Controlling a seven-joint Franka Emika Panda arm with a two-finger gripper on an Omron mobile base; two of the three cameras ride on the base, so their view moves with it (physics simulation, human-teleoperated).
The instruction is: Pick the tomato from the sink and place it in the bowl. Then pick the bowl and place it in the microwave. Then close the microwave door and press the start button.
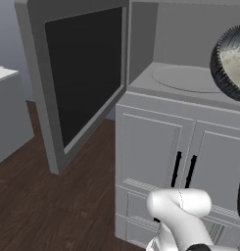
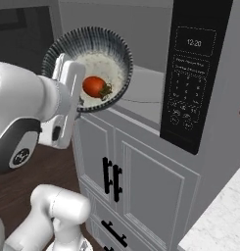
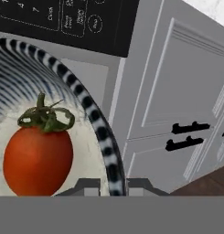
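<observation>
My gripper [image 3: 111, 185] is clamped on the rim of the bowl [image 2: 109, 54], one finger inside and one outside, holding it tilted in the air in front of the microwave [image 2: 151, 90]. The tomato [image 2: 94, 86] lies inside the bowl against its pale inner wall. The microwave door [image 1: 75, 78] stands swung wide open to the left, above the white cabinet [image 2: 141, 186].

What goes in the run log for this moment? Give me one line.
phase: carrying bowl to microwave | claw: shut on bowl rim | tomato: in bowl | bowl: tilted, in front of open microwave | door: open
</observation>
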